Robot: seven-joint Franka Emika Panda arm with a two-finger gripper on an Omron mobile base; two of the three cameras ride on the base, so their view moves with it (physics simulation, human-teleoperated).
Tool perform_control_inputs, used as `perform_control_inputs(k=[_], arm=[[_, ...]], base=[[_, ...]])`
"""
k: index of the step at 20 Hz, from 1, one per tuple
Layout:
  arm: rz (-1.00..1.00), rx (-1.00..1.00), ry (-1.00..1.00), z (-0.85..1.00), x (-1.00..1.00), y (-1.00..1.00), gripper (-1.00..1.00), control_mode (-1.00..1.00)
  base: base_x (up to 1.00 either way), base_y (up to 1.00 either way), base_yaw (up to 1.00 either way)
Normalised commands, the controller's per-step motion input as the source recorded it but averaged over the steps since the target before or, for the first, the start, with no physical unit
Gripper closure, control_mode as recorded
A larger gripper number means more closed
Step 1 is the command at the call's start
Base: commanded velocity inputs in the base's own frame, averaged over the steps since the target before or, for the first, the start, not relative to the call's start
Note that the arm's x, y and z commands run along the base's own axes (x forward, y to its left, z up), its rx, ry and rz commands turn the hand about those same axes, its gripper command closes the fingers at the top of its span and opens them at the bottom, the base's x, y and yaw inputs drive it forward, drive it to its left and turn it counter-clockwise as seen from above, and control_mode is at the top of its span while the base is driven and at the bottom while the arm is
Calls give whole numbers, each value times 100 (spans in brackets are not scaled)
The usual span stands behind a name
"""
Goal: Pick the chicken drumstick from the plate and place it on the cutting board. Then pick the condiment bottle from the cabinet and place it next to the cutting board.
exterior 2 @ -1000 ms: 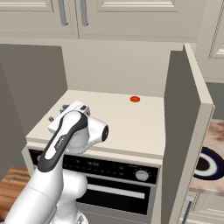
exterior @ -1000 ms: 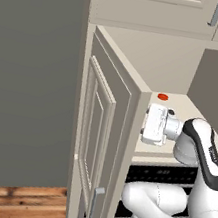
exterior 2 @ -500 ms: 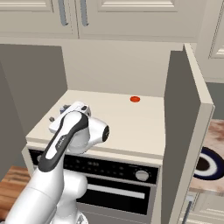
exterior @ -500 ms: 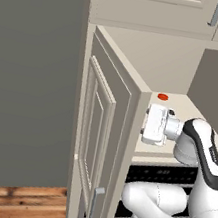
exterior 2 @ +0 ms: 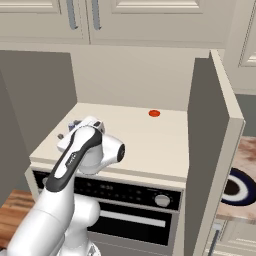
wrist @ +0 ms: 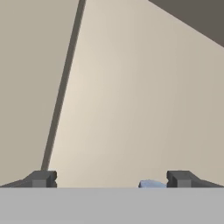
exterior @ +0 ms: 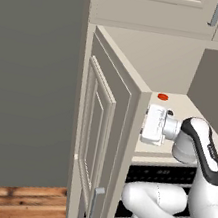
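Left base view: arm [exterior: 195,146] has shifted slightly since a second ago; its wrist sits just behind the edge of the open cabinet door [exterior: 99,145], red disc [exterior: 162,96] far behind.

Right base view: same pose, hand low over the left of the shelf [exterior 2: 150,145]; plate [exterior 2: 243,176] well apart at right.

Hand view: gripper [wrist: 111,179] released, fingertips [wrist: 41,178] spread wide, as before. Blue-grey cap of the bottle [wrist: 151,184] peeks up between them, nearer the right tip. We judge the bottle grasp is about to start, nothing held yet.
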Motion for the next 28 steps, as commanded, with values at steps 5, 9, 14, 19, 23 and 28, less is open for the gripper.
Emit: perform_control_inputs(k=[5, 9, 14, 19, 23, 28], arm=[[0, 0, 0, -7, 15, -5, -100, -100], [0, 0, 1, -6, 14, -4, -100, -100], [0, 0, 0, -8, 13, -2, -100, -100], [0, 0, 1, -10, 12, 0, -100, -100], [0, 0, 1, -13, 9, 0, -100, -100], [0, 0, 1, -10, 10, 0, -100, -100]], base=[[0, 0, 0], [0, 0, 0], [0, 0, 0], [0, 0, 0], [0, 0, 0], [0, 0, 0]])
